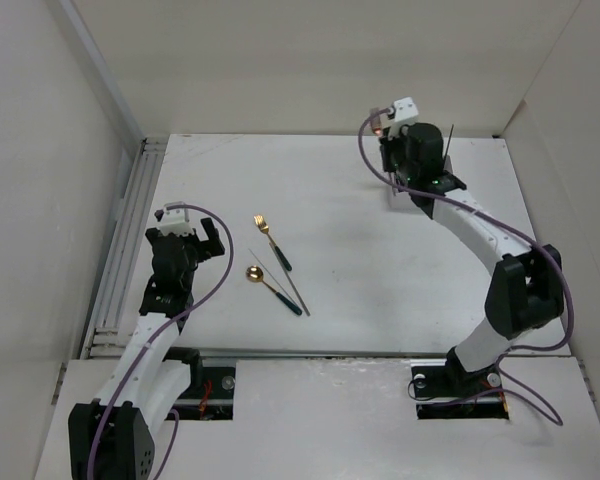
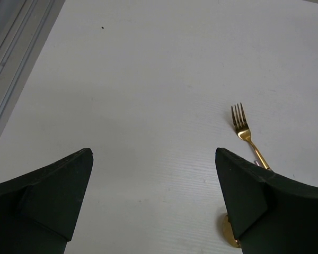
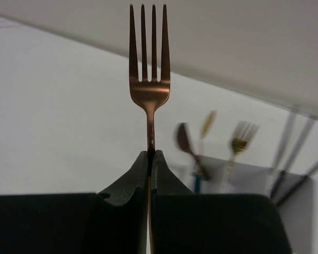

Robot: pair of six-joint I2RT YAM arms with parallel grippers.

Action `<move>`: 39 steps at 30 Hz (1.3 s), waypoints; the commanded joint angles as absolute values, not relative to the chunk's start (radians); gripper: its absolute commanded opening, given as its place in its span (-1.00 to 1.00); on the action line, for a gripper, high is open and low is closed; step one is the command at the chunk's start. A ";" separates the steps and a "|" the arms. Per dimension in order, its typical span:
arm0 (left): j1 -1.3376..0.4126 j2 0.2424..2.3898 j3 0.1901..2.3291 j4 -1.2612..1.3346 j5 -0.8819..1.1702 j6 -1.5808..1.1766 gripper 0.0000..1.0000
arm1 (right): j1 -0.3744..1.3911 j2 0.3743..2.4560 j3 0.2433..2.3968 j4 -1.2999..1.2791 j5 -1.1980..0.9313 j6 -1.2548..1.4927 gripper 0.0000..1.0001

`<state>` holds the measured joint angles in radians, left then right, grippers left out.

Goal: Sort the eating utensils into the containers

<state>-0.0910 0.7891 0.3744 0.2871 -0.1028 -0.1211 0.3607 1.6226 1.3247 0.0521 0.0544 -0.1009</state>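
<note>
My right gripper (image 3: 151, 153) is shut on the thin neck of a copper-gold fork (image 3: 148, 63), whose tines point away from the camera. Behind it, blurred, stands the white container (image 3: 238, 177) with a spoon (image 3: 184, 138), a fork (image 3: 243, 135) and dark chopsticks (image 3: 282, 148) upright in it. From above, the right gripper (image 1: 395, 165) hovers at the far right of the table, and the container (image 1: 392, 196) is mostly hidden under the arm. Mid-table lie a gold fork (image 1: 273, 243), a gold spoon (image 1: 272, 285) and two thin chopsticks (image 1: 280, 280). My left gripper (image 2: 153, 153) stands open left of them, holding nothing.
A metal rail (image 1: 120, 250) runs along the table's left edge. White walls enclose the table on the left, back and right. Purple cables (image 1: 215, 285) loop off both arms. In the left wrist view the fork head (image 2: 241, 124) lies just beyond the right finger (image 2: 244, 185).
</note>
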 commanded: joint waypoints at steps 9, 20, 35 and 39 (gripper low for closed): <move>-0.097 0.814 0.402 0.264 -0.143 -0.092 1.00 | 0.143 1.676 1.335 0.307 -0.006 -0.250 -1.00; -0.088 0.868 0.451 0.255 -0.143 -0.064 1.00 | 0.080 1.793 1.316 0.471 -0.103 -0.272 -1.00; -0.087 0.859 0.433 0.264 -0.143 -0.064 1.00 | 0.041 1.824 1.184 0.502 -0.126 -0.281 -1.00; -0.087 0.850 0.433 0.273 -0.143 -0.064 1.00 | 0.041 1.803 1.151 0.502 -0.126 -0.281 -0.65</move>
